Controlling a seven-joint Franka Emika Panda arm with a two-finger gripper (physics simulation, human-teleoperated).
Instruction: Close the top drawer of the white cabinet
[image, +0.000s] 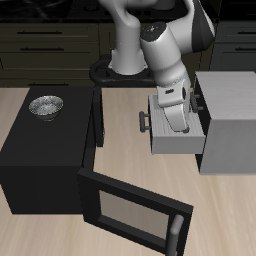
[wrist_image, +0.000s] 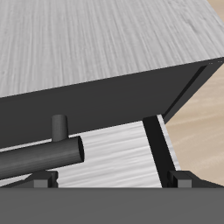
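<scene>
The white cabinet (image: 236, 125) stands on the table beside the black box. Its middle drawer (image: 178, 143) is pulled well out towards the black box, and its small grey bar handle (image: 144, 120) points that way. My gripper (image: 177, 122) hangs low over the open drawer, behind the front panel; the drawer's near side wall hides its fingertips in the exterior view. In the wrist view the shut top drawer's handle (wrist_image: 48, 156) is close, and the gripper (wrist_image: 112, 185) shows two fingertips (wrist_image: 184, 179) wide apart with nothing between them. The drawer's inside is mostly hidden.
A black box unit (image: 45, 150) stands beside the drawer with a metal bowl (image: 46, 106) on top. Its windowed door (image: 135, 212) swings open towards the table's front edge, just ahead of the drawer. Dark cabinets (image: 40, 40) line the back.
</scene>
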